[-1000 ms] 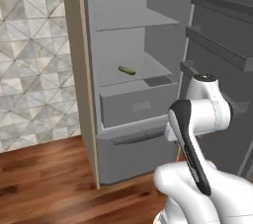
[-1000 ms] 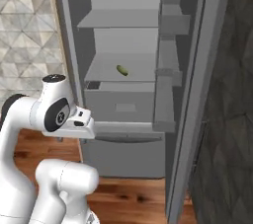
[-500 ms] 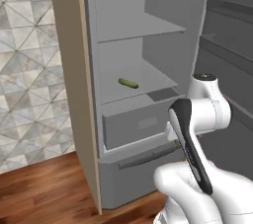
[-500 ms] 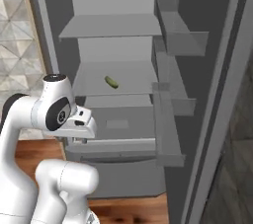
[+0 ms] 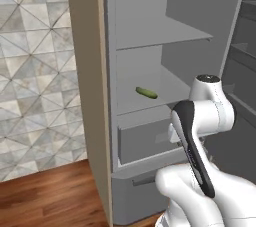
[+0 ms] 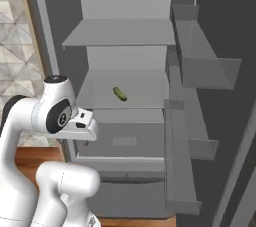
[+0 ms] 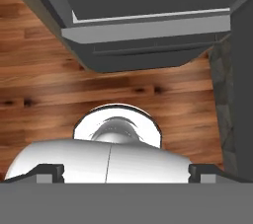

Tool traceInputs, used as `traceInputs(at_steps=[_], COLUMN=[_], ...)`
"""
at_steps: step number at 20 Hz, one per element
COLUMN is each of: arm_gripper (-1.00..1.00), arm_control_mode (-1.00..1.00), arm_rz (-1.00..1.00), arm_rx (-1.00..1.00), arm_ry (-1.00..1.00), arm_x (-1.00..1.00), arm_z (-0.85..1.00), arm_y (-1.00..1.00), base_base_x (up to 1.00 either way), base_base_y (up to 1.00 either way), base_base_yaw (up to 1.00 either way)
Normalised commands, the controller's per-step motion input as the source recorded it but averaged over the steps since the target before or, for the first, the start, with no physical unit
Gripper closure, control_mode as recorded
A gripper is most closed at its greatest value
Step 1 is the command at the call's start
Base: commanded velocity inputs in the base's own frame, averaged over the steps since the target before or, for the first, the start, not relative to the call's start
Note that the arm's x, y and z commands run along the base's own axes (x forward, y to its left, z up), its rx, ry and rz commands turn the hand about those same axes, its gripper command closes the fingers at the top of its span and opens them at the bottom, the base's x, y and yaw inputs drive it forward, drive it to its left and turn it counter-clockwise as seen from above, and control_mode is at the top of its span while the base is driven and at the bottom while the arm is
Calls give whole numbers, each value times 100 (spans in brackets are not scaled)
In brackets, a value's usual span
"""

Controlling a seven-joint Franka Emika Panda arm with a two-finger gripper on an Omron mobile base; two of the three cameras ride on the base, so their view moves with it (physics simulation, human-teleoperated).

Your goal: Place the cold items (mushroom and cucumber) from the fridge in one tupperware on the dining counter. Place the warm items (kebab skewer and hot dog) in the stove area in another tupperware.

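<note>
The fridge (image 5: pixel 165 46) stands with its door swung wide, grey shelves and drawers exposed beside its tan side panel. The cucumber (image 5: pixel 146 92) lies alone on the middle shelf of the fridge, toward the front, just above the upper drawer (image 5: pixel 145 138). The gripper (image 7: pixel 126 171) hangs in front of the fridge, pointing down at the wood floor (image 7: pixel 44 85) near the fridge's base, its fingertips (image 7: pixel 49 171) spread wide apart with nothing between them, roughly level with the cucumber's shelf
</note>
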Motion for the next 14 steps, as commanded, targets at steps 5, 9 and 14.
traceInputs(at_steps=[5, 9, 14], arm_gripper=[-100, -100, -100], arm_control_mode=[100, 100, 100], arm_rz=[0, 0, 0], arm_rx=[0, 0, 0], arm_ry=[0, 0, 0], arm_x=[0, 0, 0], arm_z=[0, 0, 0], arm_y=[0, 0, 0], base_base_x=[46, 46, 46], base_base_y=[-23, -21, -33], base_base_yaw=[-6, 3, 9])
